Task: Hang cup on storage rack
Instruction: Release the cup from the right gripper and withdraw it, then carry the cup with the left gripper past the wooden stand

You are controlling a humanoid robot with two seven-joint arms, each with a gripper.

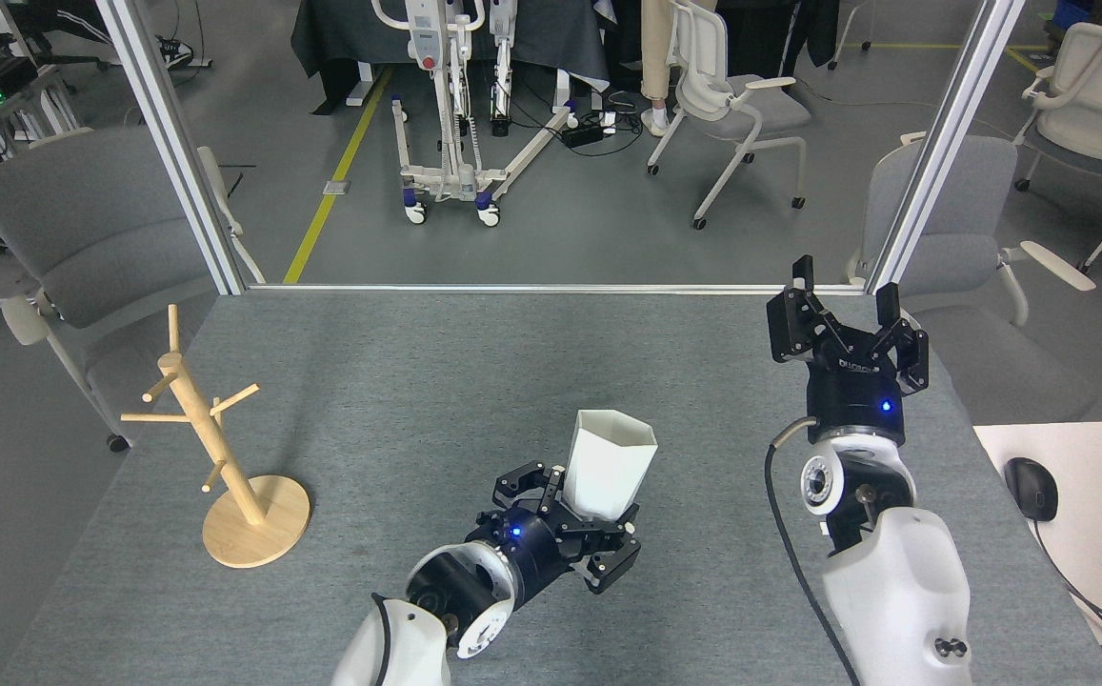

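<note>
The white faceted cup [610, 462] is held upright above the grey table, near its middle, rim up; its handle does not show. My left gripper [577, 522] is shut on the cup's narrow base, with one finger on either side of it. My right gripper [844, 291] is raised over the table's far right part, open, with nothing between its fingers, well away from the cup. The storage rack [210, 436], a light wooden mug tree on a round disc base, stands at the table's left edge with its pegs bare, far left of both grippers.
A small white tag [832, 528] lies on the table [398, 381] to the right. Metal frame posts [170, 143] rise at the far corners. Grey chairs flank the table. A white desk with a mouse [1031, 488] and keyboard adjoins on the right.
</note>
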